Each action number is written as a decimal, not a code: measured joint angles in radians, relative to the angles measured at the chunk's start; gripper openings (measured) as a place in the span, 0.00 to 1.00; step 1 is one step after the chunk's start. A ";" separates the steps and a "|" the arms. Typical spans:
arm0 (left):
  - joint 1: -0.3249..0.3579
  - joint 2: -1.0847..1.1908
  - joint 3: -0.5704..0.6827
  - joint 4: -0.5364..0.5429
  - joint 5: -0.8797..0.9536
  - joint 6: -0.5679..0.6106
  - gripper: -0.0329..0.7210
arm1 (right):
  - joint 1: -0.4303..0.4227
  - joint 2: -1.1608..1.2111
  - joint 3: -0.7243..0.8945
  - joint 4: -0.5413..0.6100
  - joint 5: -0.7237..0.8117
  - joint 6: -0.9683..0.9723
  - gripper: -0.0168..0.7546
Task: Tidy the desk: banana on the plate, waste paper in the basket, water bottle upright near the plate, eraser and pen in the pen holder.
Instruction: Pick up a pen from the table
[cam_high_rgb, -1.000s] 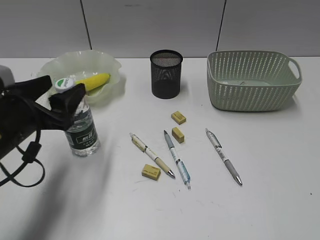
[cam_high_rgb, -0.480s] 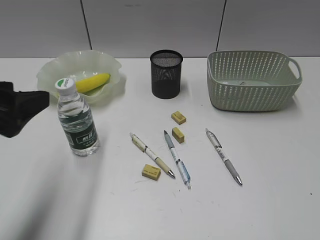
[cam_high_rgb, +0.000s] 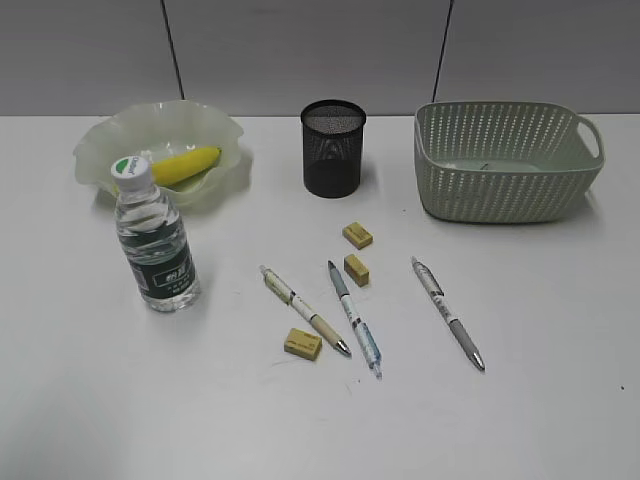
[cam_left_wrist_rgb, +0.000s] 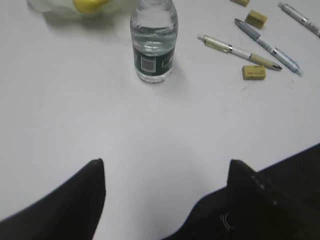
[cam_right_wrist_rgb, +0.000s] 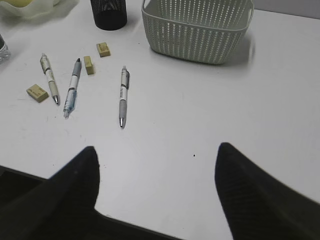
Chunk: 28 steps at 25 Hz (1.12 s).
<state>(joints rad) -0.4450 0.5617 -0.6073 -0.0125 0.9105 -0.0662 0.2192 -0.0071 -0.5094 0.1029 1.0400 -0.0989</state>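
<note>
The water bottle (cam_high_rgb: 155, 236) stands upright on the white table (cam_high_rgb: 520, 400), just in front of the plate (cam_high_rgb: 160, 150) at far left, cap on, apart from the plate's wavy rim; the banana (cam_high_rgb: 185, 164) lies inside the plate; the pen holder (cam_high_rgb: 332, 147) stands at far centre; the basket (cam_high_rgb: 505, 160) sits at far right, and something pale lies on its floor, too hidden by the wall to name.

Three pens lie between centre and right: a cream-barrelled pen (cam_high_rgb: 304, 310), a blue-and-clear pen (cam_high_rgb: 354, 318), and a grey pen (cam_high_rgb: 447, 312) nearest the basket; three tan erasers lie among them, one (cam_high_rgb: 357, 235) nearest the pen holder, one (cam_high_rgb: 356, 270) just beside the blue pen's far end, one (cam_high_rgb: 302, 344) near the cream pen's tip.

The left jaws (cam_left_wrist_rgb: 167, 175) hang wide apart over bare table, nearer than the bottle, holding nothing; the right jaws (cam_right_wrist_rgb: 157, 165) stand likewise wide and empty above bare table, nearer than the grey pen.
</note>
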 joint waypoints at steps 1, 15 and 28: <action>0.000 -0.032 -0.001 0.001 0.040 0.000 0.79 | 0.000 0.000 0.000 0.000 0.000 0.000 0.76; 0.000 -0.280 0.022 0.034 0.282 0.000 0.69 | 0.000 0.000 0.000 0.000 -0.002 0.000 0.76; 0.000 -0.511 0.029 0.035 0.255 0.000 0.64 | 0.000 0.487 -0.083 0.002 -0.109 -0.071 0.76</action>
<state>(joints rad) -0.4450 0.0506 -0.5785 0.0221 1.1657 -0.0662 0.2192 0.4796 -0.5922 0.1053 0.9314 -0.1694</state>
